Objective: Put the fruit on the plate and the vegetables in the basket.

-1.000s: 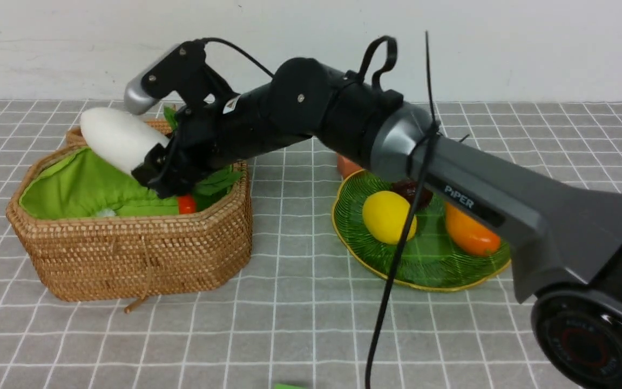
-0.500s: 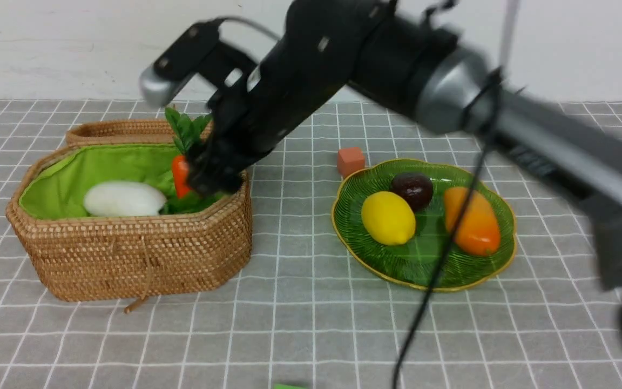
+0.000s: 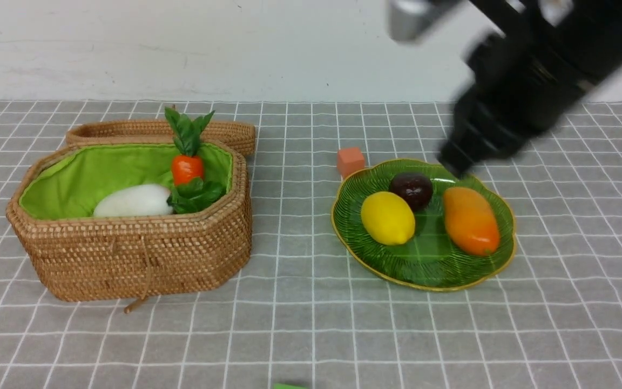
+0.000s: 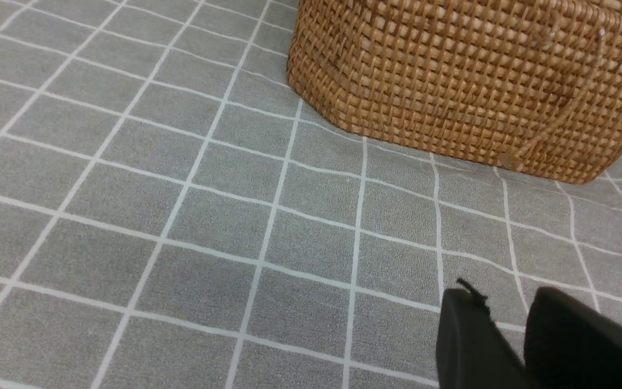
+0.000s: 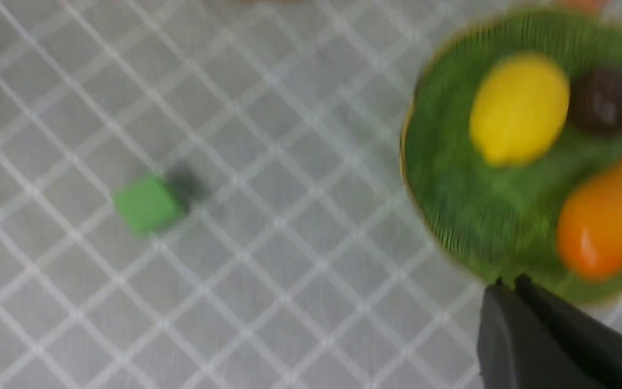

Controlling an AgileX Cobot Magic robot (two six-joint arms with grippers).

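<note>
The basket point(image 3: 127, 259) stands at the left; its woven wall also shows in the left wrist view point(image 4: 478, 81). In it lie the white radish point(image 3: 133, 201) and the carrot point(image 3: 187, 167); the eggplant is out of sight. The green plate point(image 3: 424, 265) at the right holds the lemon point(image 3: 387, 217), the dark round fruit point(image 3: 411, 189) and the mango point(image 3: 470, 220). My right gripper point(image 3: 451, 162), blurred, hangs over the plate's far edge, shut and empty; in its wrist view point(image 5: 508, 281) the fingers touch. My left gripper point(image 4: 505, 294) hovers over the cloth near the basket, slightly open and empty.
The basket's flat woven lid point(image 3: 127, 129) lies behind the basket. A small orange cube point(image 3: 350, 160) sits by the plate's far left rim. A green cube point(image 5: 146, 202) lies on the grey checked cloth near the front edge point(image 3: 289, 386).
My right gripper let the radish go into the basket, shut, and swung up and to the right, to above the plate's far edge. The radish now rests in the basket.
</note>
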